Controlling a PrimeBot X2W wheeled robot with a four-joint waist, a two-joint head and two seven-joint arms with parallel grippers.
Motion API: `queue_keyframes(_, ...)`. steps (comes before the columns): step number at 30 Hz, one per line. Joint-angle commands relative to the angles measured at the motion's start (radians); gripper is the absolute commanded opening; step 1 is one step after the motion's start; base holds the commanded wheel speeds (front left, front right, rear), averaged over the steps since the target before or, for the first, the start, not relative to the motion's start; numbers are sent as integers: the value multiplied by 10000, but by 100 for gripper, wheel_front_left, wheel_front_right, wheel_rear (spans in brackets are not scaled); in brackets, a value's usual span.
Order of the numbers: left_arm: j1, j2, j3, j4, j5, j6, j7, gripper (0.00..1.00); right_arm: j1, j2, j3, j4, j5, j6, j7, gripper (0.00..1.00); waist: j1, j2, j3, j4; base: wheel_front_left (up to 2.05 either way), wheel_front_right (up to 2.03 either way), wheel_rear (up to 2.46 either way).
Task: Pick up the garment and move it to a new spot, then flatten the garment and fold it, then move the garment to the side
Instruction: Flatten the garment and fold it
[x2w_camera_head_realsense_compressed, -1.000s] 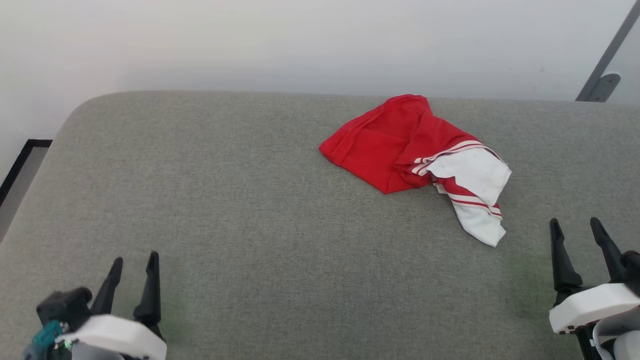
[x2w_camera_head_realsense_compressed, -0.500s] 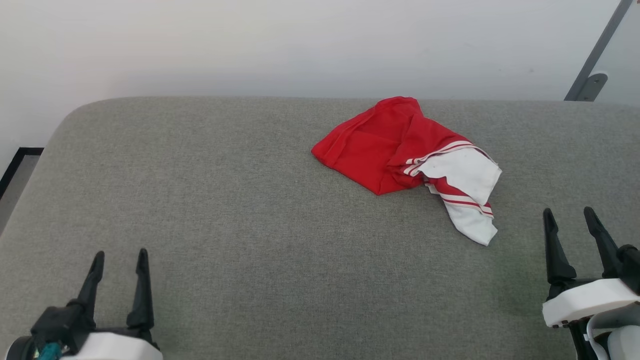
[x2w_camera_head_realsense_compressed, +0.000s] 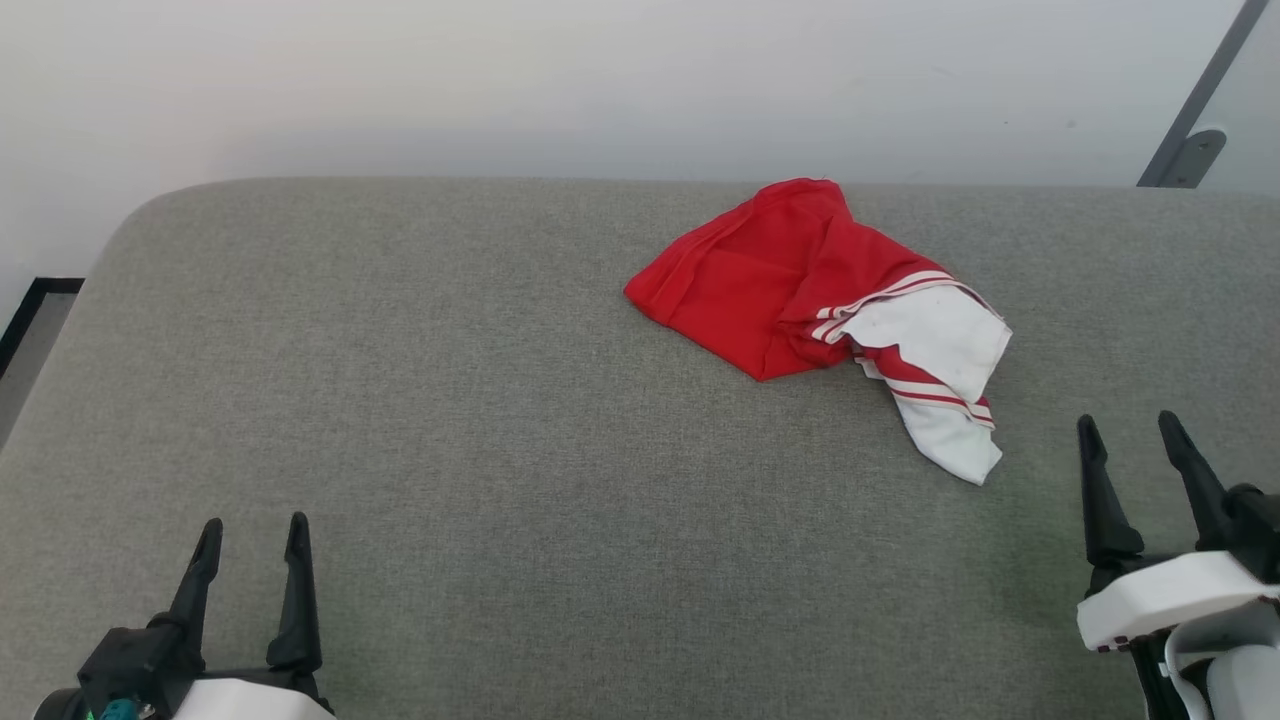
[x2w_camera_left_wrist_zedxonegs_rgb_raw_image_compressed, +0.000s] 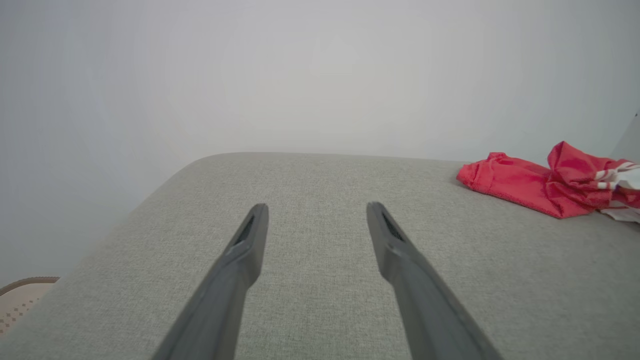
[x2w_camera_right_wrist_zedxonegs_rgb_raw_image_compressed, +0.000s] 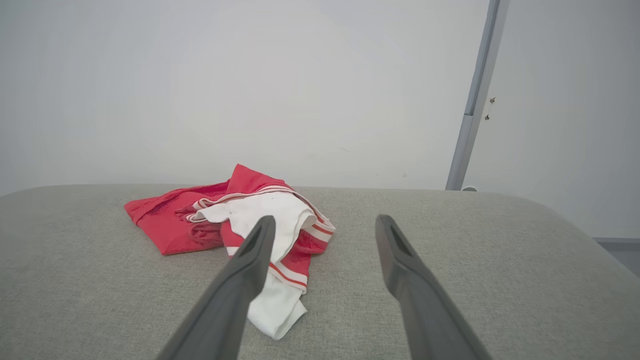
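Note:
The garment (x2w_camera_head_realsense_compressed: 790, 285), a red T-shirt with white sleeves and striped trim, lies crumpled at the back right of the grey cushioned surface (x2w_camera_head_realsense_compressed: 500, 420). One white sleeve hangs toward the front right. My left gripper (x2w_camera_head_realsense_compressed: 252, 530) is open at the lower left, far from the shirt. My right gripper (x2w_camera_head_realsense_compressed: 1128, 428) is open at the lower right, a short way to the front right of the sleeve's tip. The left wrist view has the garment (x2w_camera_left_wrist_zedxonegs_rgb_raw_image_compressed: 545, 182) at its right edge beyond the left gripper (x2w_camera_left_wrist_zedxonegs_rgb_raw_image_compressed: 316, 209). From the right wrist, the garment (x2w_camera_right_wrist_zedxonegs_rgb_raw_image_compressed: 200, 220) lies just ahead and left of the right gripper (x2w_camera_right_wrist_zedxonegs_rgb_raw_image_compressed: 324, 222).
A pale wall (x2w_camera_head_realsense_compressed: 600, 80) runs right behind the surface's far edge. A grey metal post (x2w_camera_head_realsense_compressed: 1195, 110) slants at the top right. The surface's rounded left corner (x2w_camera_head_realsense_compressed: 130, 220) drops to a dark-edged floor (x2w_camera_head_realsense_compressed: 25, 330). Open fabric stretches across the left and middle.
The head camera has shifted a little, so the whole scene sits slightly differently. The left gripper has straightened up at the lower left. The garment lies as before.

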Motion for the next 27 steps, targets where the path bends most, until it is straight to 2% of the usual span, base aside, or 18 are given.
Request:
queue_keyframes(1, -3, -12, -43, 25, 43, -8, -55, 100, -157, -57, 85, 84, -2, 1, 112, 100, 0, 0, 38, 28, 0, 0, 0)
queue_keyframes(6, -297, -182, -41, -151, 128, -6, -55, 100, -588, -543, 576, 193, 93, 1, 1130, 100, 0, 0, 375, 160, 0, 0, 0)
queue_keyframes(10, -509, -385, -106, -246, 87, -6, -54, 100, -1108, -1368, 1427, 216, 382, 1, 3023, 100, 0, 0, 759, 321, 0, 0, 0)
queue_keyframes(11, -509, -385, -106, -246, 87, -6, -54, 100, -1108, -1368, 1427, 216, 382, 1, 3023, 100, 0, 0, 759, 321, 0, 0, 0)
queue_keyframes(16, -835, -602, -282, -96, -42, -6, -54, 100, -1799, -2633, 2941, -148, 1232, 1, 6140, 100, 0, 0, 1340, 562, 0, 0, 0)
queue_keyframes(19, -1066, -711, -443, -9, -128, -7, -54, 100, -2244, -3416, 3493, -546, 1760, -1, 7679, 100, 0, 0, 1706, 732, 0, 0, 0)
queue_keyframes(21, -1184, -751, -540, 35, -180, -5, -54, 100, -2422, -3679, 3652, -712, 2073, 1, 8470, 100, 0, 0, 1921, 848, 0, 0, 0)
queue_keyframes(27, -1583, -791, -761, 125, -487, -7, -55, 100, -2818, -4047, 3706, -1016, 2760, 1, 9846, 100, 0, 0, 2487, 1159, 0, 0, 0)
